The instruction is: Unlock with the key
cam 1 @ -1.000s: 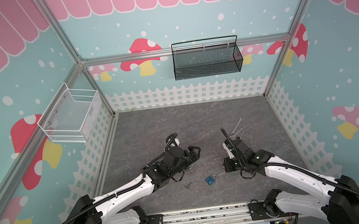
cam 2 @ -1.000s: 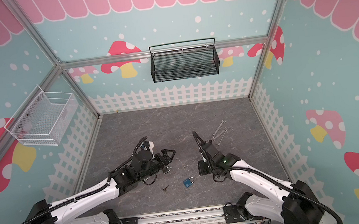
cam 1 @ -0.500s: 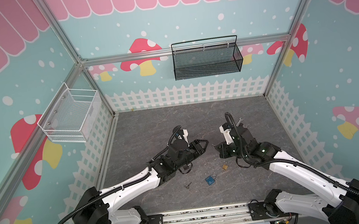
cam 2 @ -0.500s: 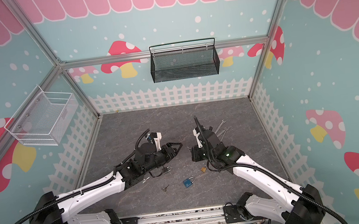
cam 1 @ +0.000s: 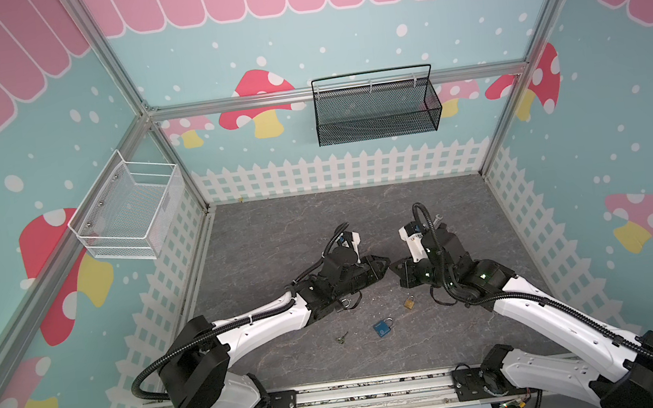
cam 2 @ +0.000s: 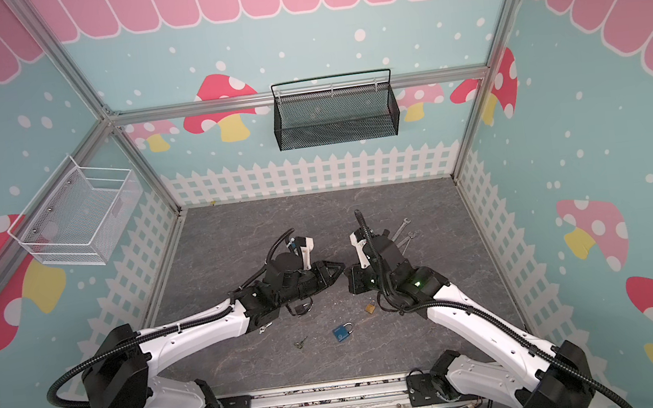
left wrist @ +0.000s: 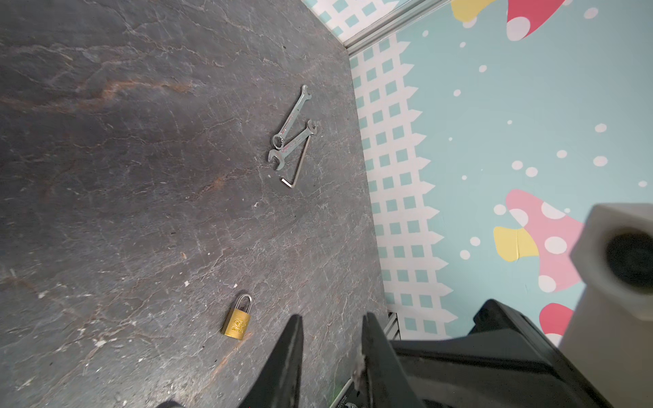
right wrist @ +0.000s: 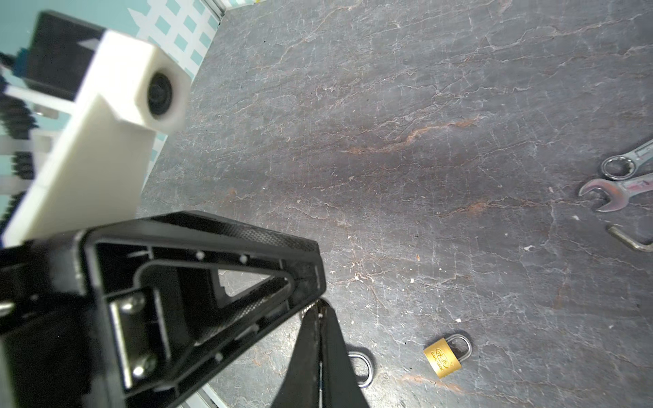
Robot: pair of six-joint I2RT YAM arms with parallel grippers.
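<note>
the arms have swung together at mid-frame, and the left tool (left wrist: pixel 330 319) has narrowed from wide open, jaws still apart, at the tip of the right tool (right wrist: pixel 319 312), which is clenched on what looks like the key (right wrist: pixel 311 306): likely a handover. the brass padlock (left wrist: pixel 237 323) and blue padlock (cam 1: pixel 383 327) lie below them on the dark bench (cam 1: pixel 277 227), with the wrenches (left wrist: pixel 293 116) by the fence-painted wall.

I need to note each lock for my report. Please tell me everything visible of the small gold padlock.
The gold padlock is small: a brass-looking rectangular body with a stamped round mark, and a silver metal shackle that looks closed. It lies flat, face up, on the dark stone-patterned table, apart from the blue padlock. Only the table touches it; its keyhole does not show.
</note>
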